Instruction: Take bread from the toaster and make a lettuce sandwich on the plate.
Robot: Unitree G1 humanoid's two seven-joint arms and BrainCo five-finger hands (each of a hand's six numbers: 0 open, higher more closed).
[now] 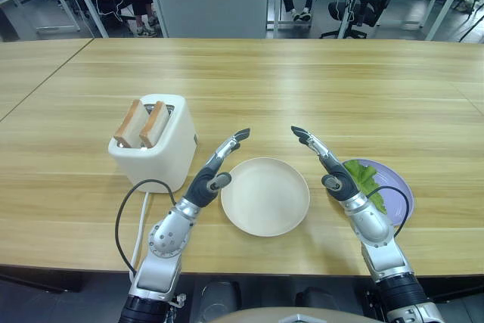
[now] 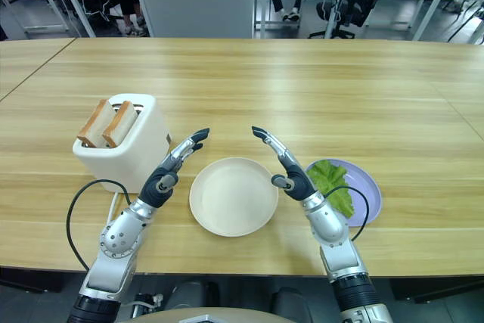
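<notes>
Left eye view: a white toaster (image 1: 151,155) stands on the wooden tabletop (image 1: 302,88) at the robot's left, with two slices of bread (image 1: 142,124) sticking up out of its slots; a cream plate (image 1: 265,196) lies just to the right of it, near the front edge; the left hand (image 1: 218,166) is held between toaster and plate, fingers stretched out straight and grasping nothing; the right hand (image 1: 325,161) is raised at the plate's other side, fingers likewise extended and empty; the two hands lean toward each other over the plate's far rim, well apart. Right eye view: a purple plate (image 2: 364,179) sits just right of the cream one and carries a leaf of lettuce (image 2: 333,183); the right hand overlaps the lettuce's left side; a black cable (image 2: 69,221) loops from the left hand's wrist back to its forearm.
</notes>
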